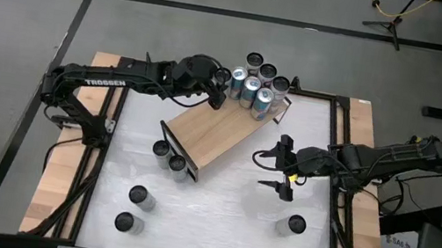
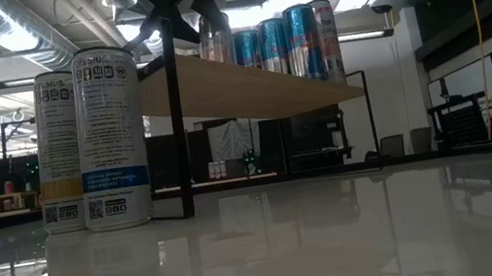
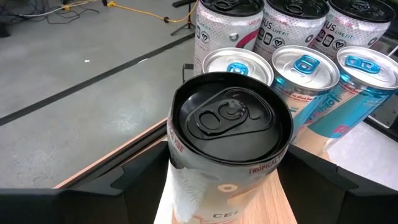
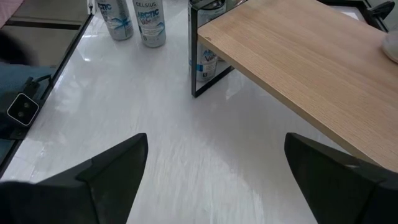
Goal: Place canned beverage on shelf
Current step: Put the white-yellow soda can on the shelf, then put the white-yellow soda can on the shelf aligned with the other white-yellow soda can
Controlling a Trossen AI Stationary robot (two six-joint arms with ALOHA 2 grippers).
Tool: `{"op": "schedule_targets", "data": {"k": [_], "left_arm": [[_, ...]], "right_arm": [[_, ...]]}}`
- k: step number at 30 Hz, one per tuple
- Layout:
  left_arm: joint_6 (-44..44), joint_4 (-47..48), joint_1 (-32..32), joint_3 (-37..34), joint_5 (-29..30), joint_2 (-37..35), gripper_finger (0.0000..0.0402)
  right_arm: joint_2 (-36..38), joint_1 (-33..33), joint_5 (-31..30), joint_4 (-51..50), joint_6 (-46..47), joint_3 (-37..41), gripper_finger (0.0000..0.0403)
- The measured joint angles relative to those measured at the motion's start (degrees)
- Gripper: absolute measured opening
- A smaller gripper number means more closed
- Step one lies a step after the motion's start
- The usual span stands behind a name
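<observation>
Left gripper (image 3: 227, 186): over the shelf's far end; jaws apart, one on each side of the can, no clamp visible.
Can (image 3: 230, 124): black-topped, upright between the left jaws, base on the shelf board, upper body in sight between the jaws.
Row of cans (image 3: 305, 65): just beyond the left jaws, silver-and-blue tops, then three pale ones behind; close to the held-level can but apart from it.
Shelf (image 1: 215, 132): light wooden board on thin black frame ends, lying diagonally across the table; near end bare, far end crowded.
Handling: likely stiff-walled, smooth and a little slippery; full and fairly heavy by the look of the sealed tab, easily dented by a hard squeeze, tippy because tall and narrow. Best hold at mid-body, across the round sides, not on the rim.
Right gripper (image 1: 286, 172): well above the table beside the shelf, jaws wide apart, nothing between them.
Spare cans (image 4: 142, 18): on the table past the right jaws, near the shelf leg.
</observation>
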State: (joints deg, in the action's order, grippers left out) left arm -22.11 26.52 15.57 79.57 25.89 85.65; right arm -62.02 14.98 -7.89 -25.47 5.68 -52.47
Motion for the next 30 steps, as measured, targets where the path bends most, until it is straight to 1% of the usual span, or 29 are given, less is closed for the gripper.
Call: {"op": "schedule_targets", "data": {"k": [5,9,14,23,30], "left_arm": [[0.0,0.0,0.0,0.0,0.0,0.0,0.0272],[0.2,0.0,0.0,0.0,0.0,0.0,0.0279],[0.2,-0.5,0.0,0.2,0.1,-0.2,0.0294],[0.2,-0.2,0.0,0.2,0.1,-0.2,0.0335],[0.2,-0.5,0.1,0.1,0.0,-0.9,0.0342]], "right_arm": [[0.0,0.0,0.0,0.0,0.0,0.0,0.0374],[0.0,0.0,0.0,0.0,0.0,0.0,0.0374],[0.0,0.0,0.0,0.0,0.0,0.0,0.0374],[0.0,0.0,0.0,0.0,0.0,0.0,0.0374],[0.0,0.0,0.0,-0.1,0.0,-0.1,0.0374]]}}
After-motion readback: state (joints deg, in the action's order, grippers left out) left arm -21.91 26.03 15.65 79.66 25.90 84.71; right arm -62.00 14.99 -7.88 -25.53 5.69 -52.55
